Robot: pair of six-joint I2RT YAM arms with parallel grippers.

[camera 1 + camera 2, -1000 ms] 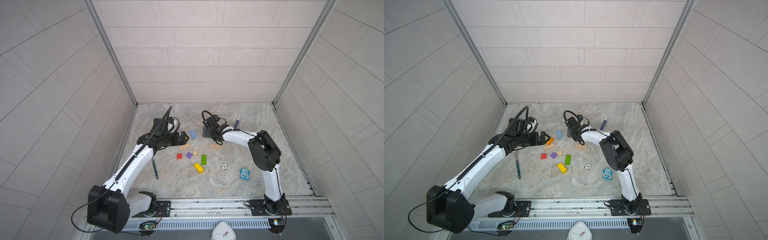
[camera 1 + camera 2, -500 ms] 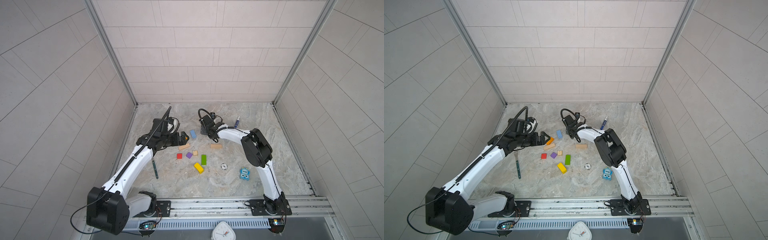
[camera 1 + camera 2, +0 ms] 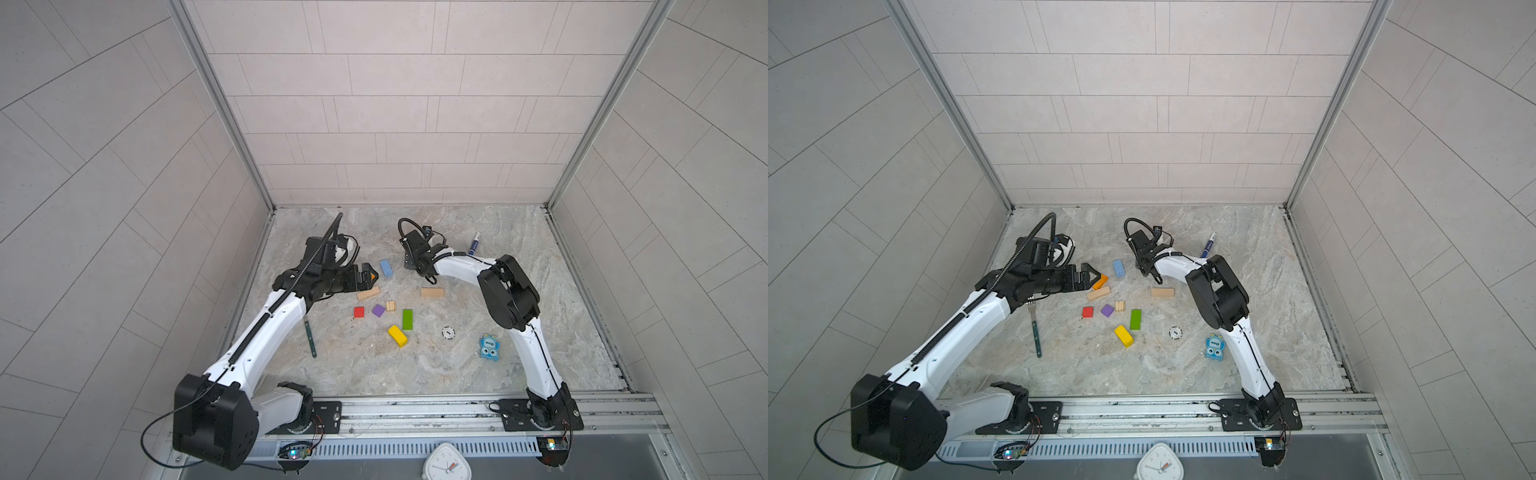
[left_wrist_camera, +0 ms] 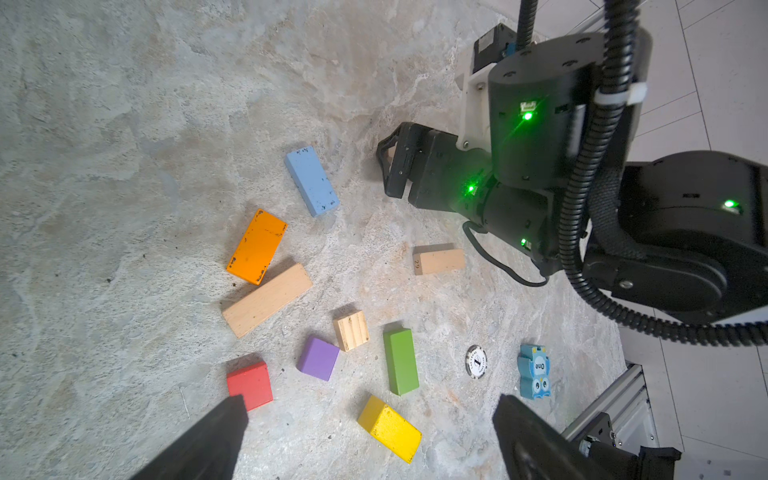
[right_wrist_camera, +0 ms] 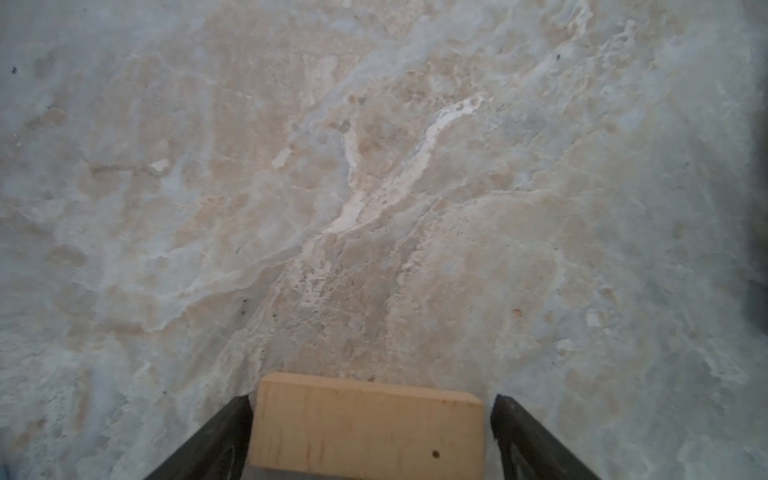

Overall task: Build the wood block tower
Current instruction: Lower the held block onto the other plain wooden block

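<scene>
Straddling tan block (image 5: 368, 428) w/ right gripper (image 3: 409, 266), upper centre of a top view. Jaws standing either side, thin gap showing on one side, so prob. not clamped yet. Doing it well: squaring fingers to block's flat sides, closing evenly, lifting straight, steering clear of blue block (image 3: 386, 268) just left.

Holding left gripper (image 3: 369, 277) wide open, empty, over orange block (image 4: 257, 246), left of centre. Leaving other blocks (image 3: 378, 310) loose mid-frame; no tower begun.

Losing tan block under gripper body in both top views. Losing its near end past wrist frame's edge. Not managing to tell whether resting on floor (image 5: 374, 208) or raised.
</scene>
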